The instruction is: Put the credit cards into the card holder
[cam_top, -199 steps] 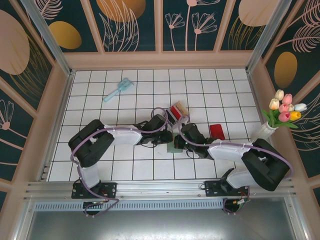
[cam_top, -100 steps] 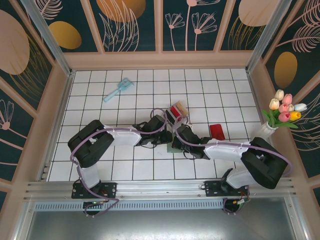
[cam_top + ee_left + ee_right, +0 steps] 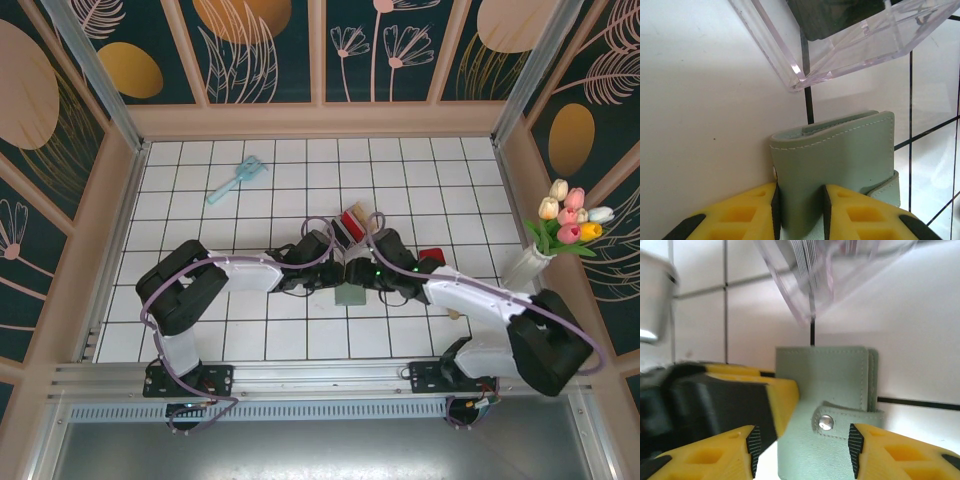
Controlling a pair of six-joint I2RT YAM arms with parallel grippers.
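Evidently the credit cards (image 3: 350, 218) were loaded already: left gripper (image 3: 800, 200) pinched the snapped-shut card holder (image 3: 840, 160), right gripper (image 3: 804, 450) jaws open over it.

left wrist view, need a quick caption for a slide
Left tool clamped on the closed green card holder, clear plastic box just beyond on the tiled table

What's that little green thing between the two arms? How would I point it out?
On the white tiled table, look where the left arm and right arm meet. There is the card holder, a flat sage-green wallet with a snap strap; the box behind it is clear and the tool head to its right is red.
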